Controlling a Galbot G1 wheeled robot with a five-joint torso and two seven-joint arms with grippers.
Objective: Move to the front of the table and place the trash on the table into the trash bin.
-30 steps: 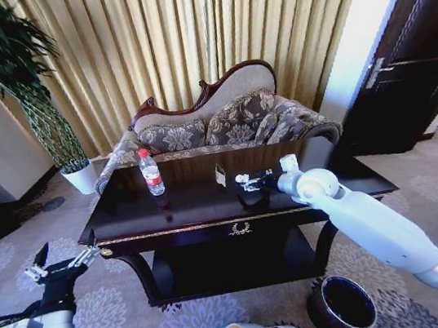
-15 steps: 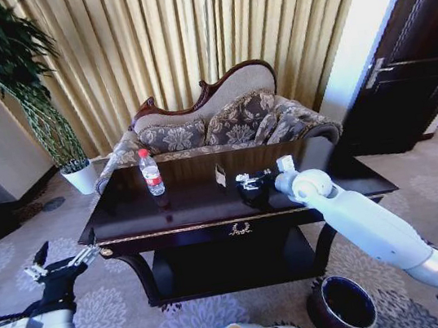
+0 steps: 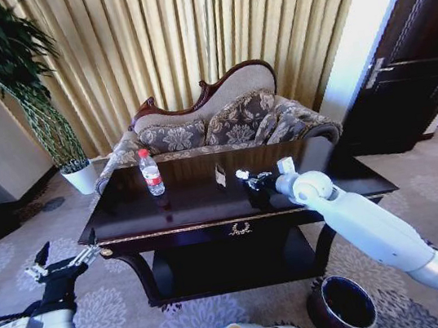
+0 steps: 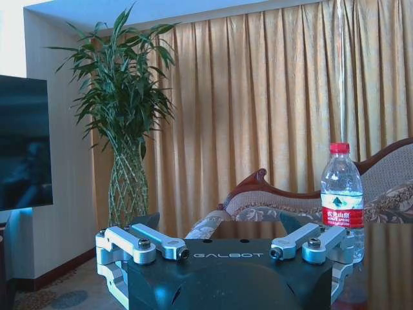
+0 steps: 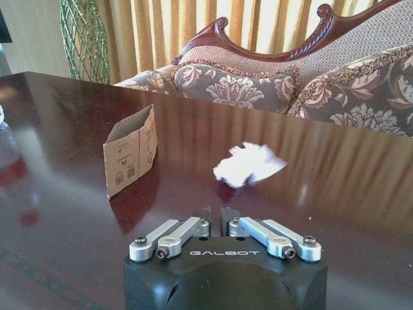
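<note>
Pretty bright room, daylight pushing through the curtains [image 3: 201, 43] at the far side, with a blown-out white strip far right. The glossy table [image 3: 200, 204] mirrors the curtains in streaky glare. Head view bends hard at the edges, fisheye style. The white scrap [image 5: 248, 163] in the right wrist view looks smeared, slightly overexposed.

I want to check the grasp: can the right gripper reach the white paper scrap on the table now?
Probably yes. The right gripper hovers over the table, and the paper scrap lies just ahead with bare tabletop between. The cardboard piece stands off to the side.
</note>
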